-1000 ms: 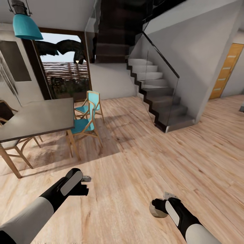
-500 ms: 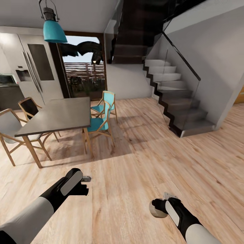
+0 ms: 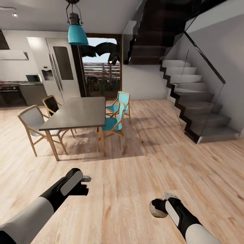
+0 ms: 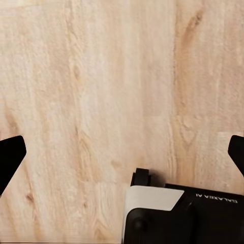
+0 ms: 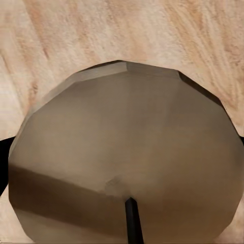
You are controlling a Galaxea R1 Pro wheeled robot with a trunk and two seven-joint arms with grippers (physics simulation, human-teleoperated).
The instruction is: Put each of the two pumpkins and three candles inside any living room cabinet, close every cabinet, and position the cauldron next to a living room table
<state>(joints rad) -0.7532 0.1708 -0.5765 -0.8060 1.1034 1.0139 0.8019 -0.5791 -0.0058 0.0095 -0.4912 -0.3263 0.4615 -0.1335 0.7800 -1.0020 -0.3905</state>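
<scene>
View swung left — dining table (image 3: 76,113) now near centre, fridge (image 3: 61,69) and stove (image 3: 10,88) revealed.

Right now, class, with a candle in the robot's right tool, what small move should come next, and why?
Probably keep turning the base to look for the cabinet. The right tool holds the candle, the left tool is open over bare floor, and ahead stand a dining table and stairs.
</scene>
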